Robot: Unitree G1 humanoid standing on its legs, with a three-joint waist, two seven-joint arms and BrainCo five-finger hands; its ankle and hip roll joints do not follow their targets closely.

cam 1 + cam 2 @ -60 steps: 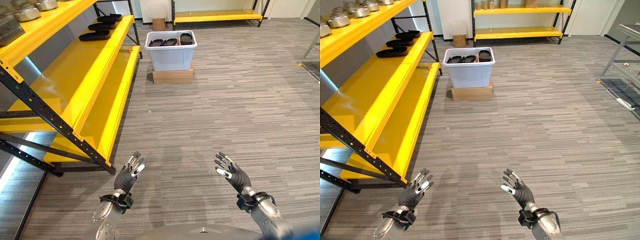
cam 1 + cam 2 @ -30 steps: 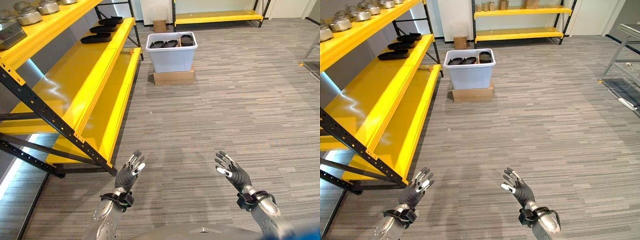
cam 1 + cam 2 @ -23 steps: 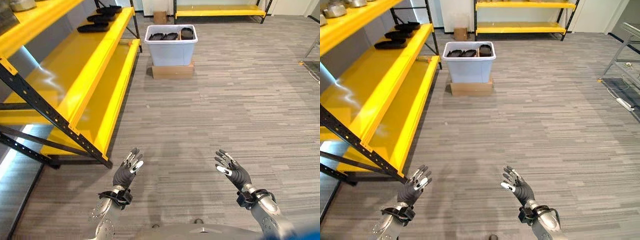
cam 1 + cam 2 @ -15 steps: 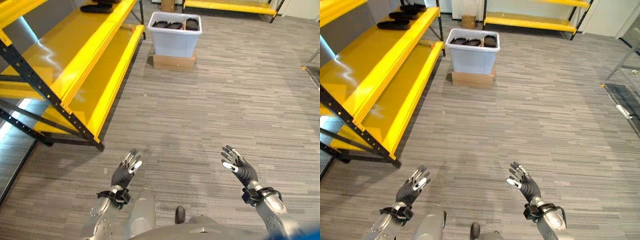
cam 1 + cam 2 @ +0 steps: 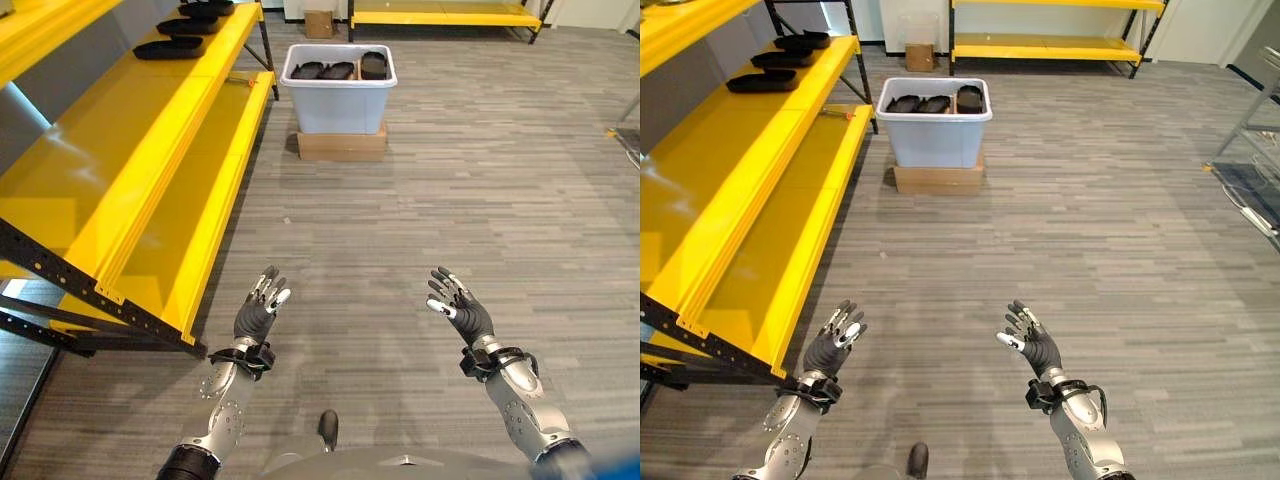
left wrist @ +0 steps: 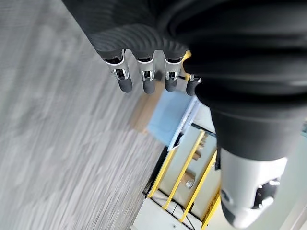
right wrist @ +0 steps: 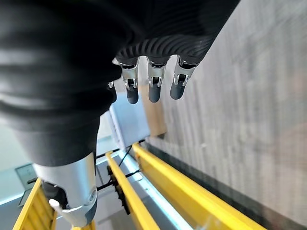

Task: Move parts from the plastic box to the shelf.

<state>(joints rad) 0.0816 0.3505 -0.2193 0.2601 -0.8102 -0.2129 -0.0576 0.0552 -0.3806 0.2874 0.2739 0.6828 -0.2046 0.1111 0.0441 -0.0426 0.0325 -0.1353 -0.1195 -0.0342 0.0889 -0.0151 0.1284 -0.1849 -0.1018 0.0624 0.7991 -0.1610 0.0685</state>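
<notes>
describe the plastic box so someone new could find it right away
Follow the long yellow shelf to its far end; just beside it on the grey floor stands the plastic box. It is pale blue-grey, open-topped, holds dark parts, and alone sits on a flat cardboard box.

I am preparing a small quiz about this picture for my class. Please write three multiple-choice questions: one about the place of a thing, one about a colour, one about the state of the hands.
1. On what does the plastic box stand?
A. a cardboard box on the floor
B. the top level of the shelf
C. a metal cart

2. What colour are the boards of the shelf?
A. blue
B. yellow
C. white

3. How are the left hand and the right hand?
A. both open and empty
B. both shut on parts
C. one holds the box

Answers:
1 A, the cardboard box lies under it.
2 B, the boards are yellow.
3 A, the fingers are spread above the floor, holding nothing.
</notes>
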